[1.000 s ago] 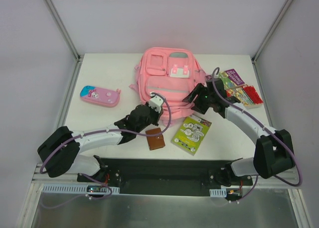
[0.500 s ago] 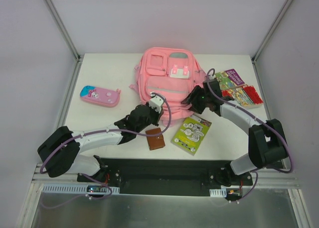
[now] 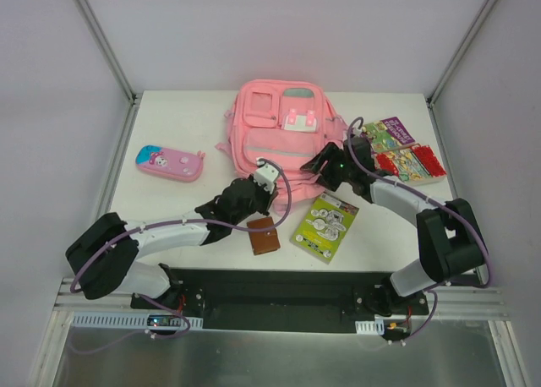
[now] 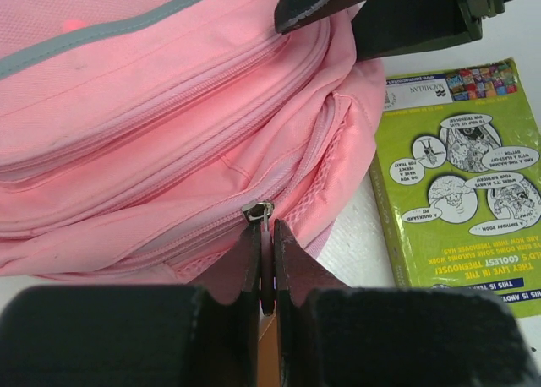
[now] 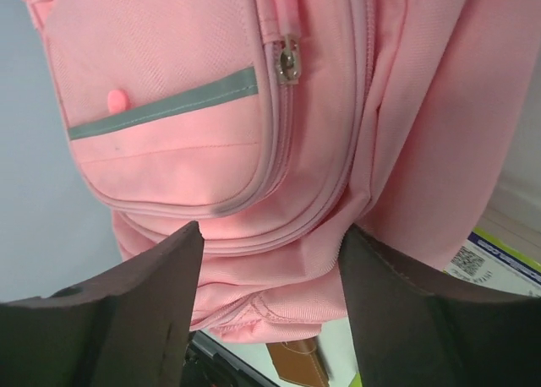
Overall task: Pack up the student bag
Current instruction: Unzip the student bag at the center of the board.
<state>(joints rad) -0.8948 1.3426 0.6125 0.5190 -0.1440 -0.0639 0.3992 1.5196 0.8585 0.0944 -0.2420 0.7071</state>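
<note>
The student bag [image 3: 279, 138] is a pink backpack lying flat at the table's back centre, with a grey strip across its front pocket [image 5: 169, 108]. My left gripper [image 3: 270, 194] is at its near edge, shut on the metal zipper pull [image 4: 259, 211] of the lower zip; the left wrist view shows the pull pinched between the fingertips [image 4: 265, 231]. My right gripper [image 3: 321, 162] is at the bag's right side, open. In the right wrist view its fingers straddle a bulge of bag fabric [image 5: 270, 235].
A green comic book [image 3: 325, 227] lies right of the left gripper, and a brown wallet [image 3: 263, 235] lies just below it. A pink cartoon pencil case [image 3: 171, 162] lies at the left. Colourful books [image 3: 404, 150] and a red item [image 3: 429, 160] sit at the right.
My right gripper has moved left, onto the bag's right side, and the bag has shifted slightly left. The left gripper has stayed shut on the zipper pull.
</note>
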